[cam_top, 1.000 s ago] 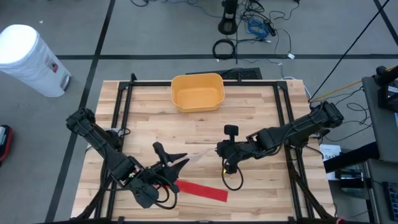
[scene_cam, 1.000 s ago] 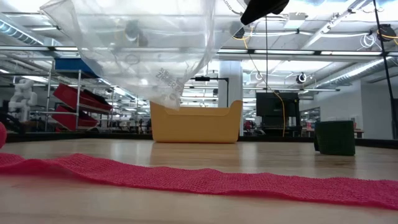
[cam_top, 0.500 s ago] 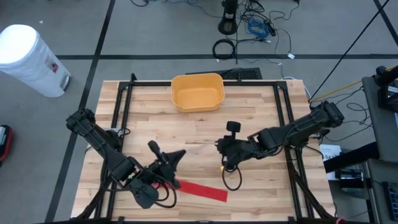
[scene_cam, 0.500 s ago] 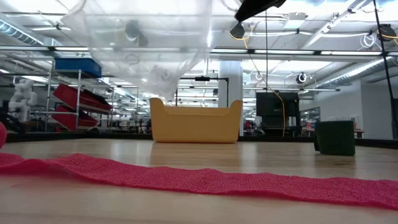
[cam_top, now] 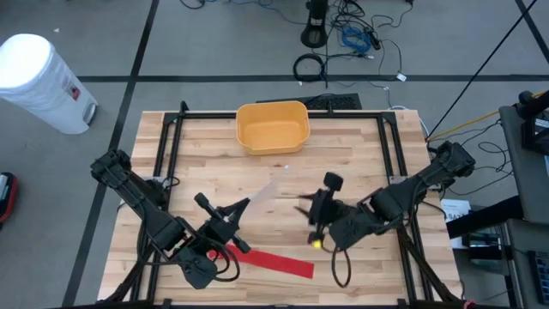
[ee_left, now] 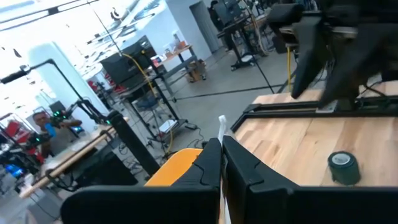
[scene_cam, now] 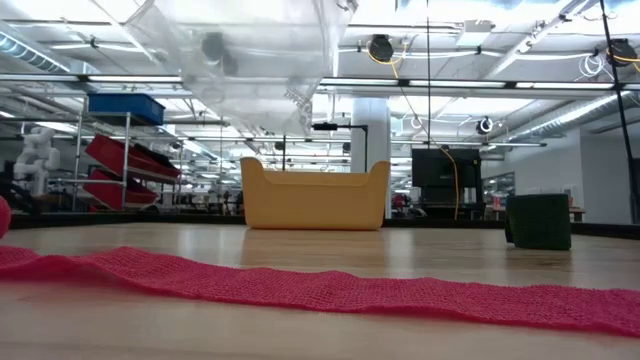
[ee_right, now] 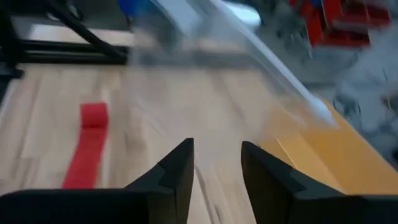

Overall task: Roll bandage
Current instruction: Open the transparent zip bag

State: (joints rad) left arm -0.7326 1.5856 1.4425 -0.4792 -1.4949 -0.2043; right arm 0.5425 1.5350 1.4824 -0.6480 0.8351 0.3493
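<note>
A red bandage (cam_top: 273, 263) lies unrolled and flat on the wooden table near its front edge; it crosses the foreground of the low view (scene_cam: 350, 290) and shows in the right wrist view (ee_right: 92, 144). My left gripper (cam_top: 238, 207) is above the table's near left part, shut on a clear plastic bag (cam_top: 266, 190), which fills the top of the low view (scene_cam: 250, 60). My right gripper (ee_right: 217, 163) is open, right of the bag in the high view (cam_top: 310, 213), with nothing between its fingers. My left gripper pinches a thin edge of the clear bag (ee_left: 222, 123) between its two shut fingers (ee_left: 208, 163). The fingers lie about level and point toward the table's far right. The bag is lifted clear of the table, and its loose body hangs in the air above the bandage.
A yellow bin (cam_top: 272, 126) stands at the middle of the far edge. A dark green tape roll (scene_cam: 540, 221) sits on the table toward the right (ee_left: 343, 167). A black frame (cam_top: 171, 129) runs around the tabletop.
My right gripper has opened and let go of the bag, then drawn back up. My left gripper has shut on the bag and rolled its wrist. The bag now hangs from the left gripper alone and has swung higher.
</note>
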